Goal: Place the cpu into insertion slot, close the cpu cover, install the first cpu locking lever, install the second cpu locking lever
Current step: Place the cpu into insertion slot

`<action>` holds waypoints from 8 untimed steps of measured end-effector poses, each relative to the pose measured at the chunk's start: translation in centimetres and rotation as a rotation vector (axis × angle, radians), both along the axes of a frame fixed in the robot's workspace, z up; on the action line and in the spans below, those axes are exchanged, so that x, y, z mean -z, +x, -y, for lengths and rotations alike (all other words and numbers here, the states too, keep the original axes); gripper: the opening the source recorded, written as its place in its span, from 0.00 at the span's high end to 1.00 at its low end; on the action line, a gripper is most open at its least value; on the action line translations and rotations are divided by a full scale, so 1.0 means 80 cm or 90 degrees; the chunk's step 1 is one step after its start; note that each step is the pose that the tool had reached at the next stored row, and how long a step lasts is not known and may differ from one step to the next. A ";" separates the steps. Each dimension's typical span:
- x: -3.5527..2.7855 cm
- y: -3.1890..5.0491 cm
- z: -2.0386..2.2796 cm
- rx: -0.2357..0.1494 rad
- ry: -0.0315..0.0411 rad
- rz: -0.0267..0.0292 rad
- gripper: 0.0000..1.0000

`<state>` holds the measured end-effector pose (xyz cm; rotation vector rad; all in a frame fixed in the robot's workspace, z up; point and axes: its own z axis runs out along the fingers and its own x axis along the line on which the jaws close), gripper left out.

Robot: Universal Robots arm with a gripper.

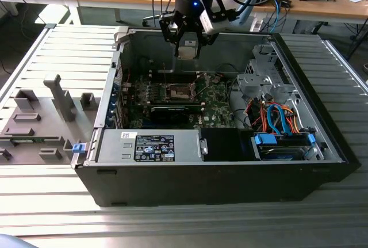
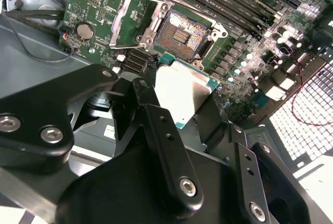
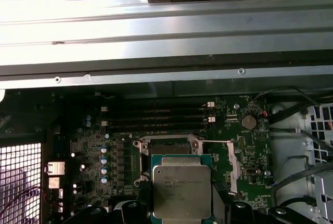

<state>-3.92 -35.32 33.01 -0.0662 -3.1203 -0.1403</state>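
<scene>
One gripper (image 2: pixel 179 107), black fingers closed onto opposite edges of cpu (image 3: pixel 181 190), its dull metal top visible in both wrist views. Chip hangs in air above green circuit board (image 3: pixel 93 146), near insertion slot (image 2: pixel 182 34) but not seated. Slot bare, contact field exposed. Cpu cover (image 2: pixel 118 24) stands open beside slot. All sits inside open computer case (image 1: pixel 230 173). Likely risks: chip lowered tilted or off-square could bend socket contacts; thin edge grip could let chip slip and drop onto board.
</scene>
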 end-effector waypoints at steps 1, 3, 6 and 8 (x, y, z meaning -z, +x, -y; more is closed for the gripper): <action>0.0000 0.000 0.0000 0.000 0.0000 0.0000 0.46; 0.0000 0.000 0.0000 0.001 0.0000 0.0000 0.46; 0.0000 0.000 0.0000 0.002 0.0000 0.0000 0.46; 0.0000 0.000 0.0000 0.003 0.0000 0.0000 0.46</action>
